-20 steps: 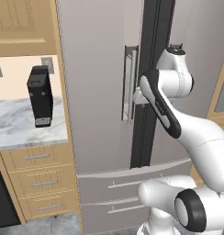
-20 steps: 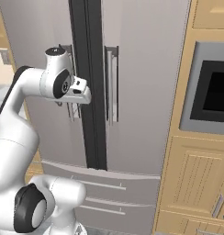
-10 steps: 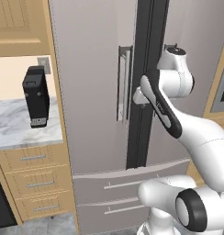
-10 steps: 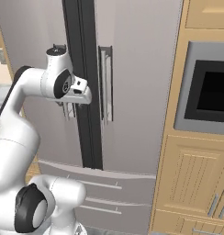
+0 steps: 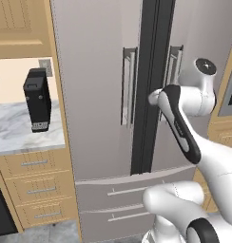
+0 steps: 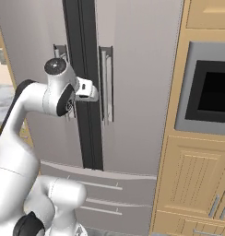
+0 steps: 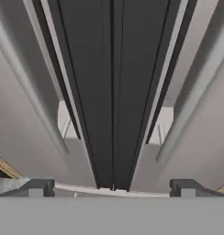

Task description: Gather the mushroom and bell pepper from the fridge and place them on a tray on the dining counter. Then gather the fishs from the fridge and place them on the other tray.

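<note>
The fridge (image 5: pixel 94 71) (image 6: pixel 142 69) stands in front of me with both doors closed, its dark centre seam (image 7: pixel 114 92) running up the middle of the hand view. My gripper (image 7: pixel 112 186) is open, its fingertips (image 7: pixel 40 186) set wide apart, and it points straight at the seam between the two vertical bar handles (image 7: pixel 31 92). My hand (image 6: pixel 86 88) hovers close to the doors at handle height, touching nothing. The mushroom, bell pepper, fishs, both trays and the dining counter are out of view.
A black coffee machine (image 5: pixel 38 99) stands on a marbled counter (image 5: pixel 13 135) to the fridge's left, above wooden drawers (image 5: pixel 34 182). A built-in oven (image 6: pixel 211 92) and wooden cabinets (image 6: pixel 192 179) flank the right. The fridge drawers (image 5: pixel 132 190) lie below the doors.
The whole picture has slid slightly sideways, so the base has moved a little. The arm has changed its pose before the seam and the gripper stays open.
</note>
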{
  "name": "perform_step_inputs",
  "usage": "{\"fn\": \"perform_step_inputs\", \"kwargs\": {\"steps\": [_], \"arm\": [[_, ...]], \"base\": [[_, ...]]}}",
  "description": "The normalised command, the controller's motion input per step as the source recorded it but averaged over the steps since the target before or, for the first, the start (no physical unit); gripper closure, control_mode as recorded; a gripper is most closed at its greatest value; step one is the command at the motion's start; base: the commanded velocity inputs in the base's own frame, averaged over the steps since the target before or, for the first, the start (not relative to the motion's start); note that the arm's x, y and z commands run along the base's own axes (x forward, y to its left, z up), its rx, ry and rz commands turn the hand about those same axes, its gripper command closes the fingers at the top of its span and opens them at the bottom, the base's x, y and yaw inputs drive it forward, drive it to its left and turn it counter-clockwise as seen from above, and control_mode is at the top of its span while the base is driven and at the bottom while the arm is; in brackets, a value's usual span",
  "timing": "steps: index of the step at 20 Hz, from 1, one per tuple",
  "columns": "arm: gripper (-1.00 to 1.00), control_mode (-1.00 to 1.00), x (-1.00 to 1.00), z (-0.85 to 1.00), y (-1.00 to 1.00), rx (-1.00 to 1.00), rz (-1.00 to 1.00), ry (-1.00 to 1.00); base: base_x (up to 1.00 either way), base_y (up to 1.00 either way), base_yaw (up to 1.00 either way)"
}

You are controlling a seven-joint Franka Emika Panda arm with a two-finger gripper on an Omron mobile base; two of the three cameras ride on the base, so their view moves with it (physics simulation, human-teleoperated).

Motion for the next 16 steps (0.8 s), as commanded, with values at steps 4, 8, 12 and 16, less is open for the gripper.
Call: {"fn": "perform_step_inputs", "kwargs": {"steps": [4,8,12,16], "arm": [[-1.00,-1.00,0.00,0.00,-0.51,0.00,-0.01,-0.54],[-1.00,-1.00,0.00,0.00,-0.49,0.00,0.00,-0.51],[-1.00,-1.00,0.06,0.00,-0.22,-0.02,0.00,-0.45],[-1.00,-1.00,0.10,0.01,-0.14,0.00,0.00,-0.36]], "base": [[0.00,0.00,0.00],[0.00,0.00,0.00],[0.00,0.00,0.00],[0.00,0.00,0.00]]}}
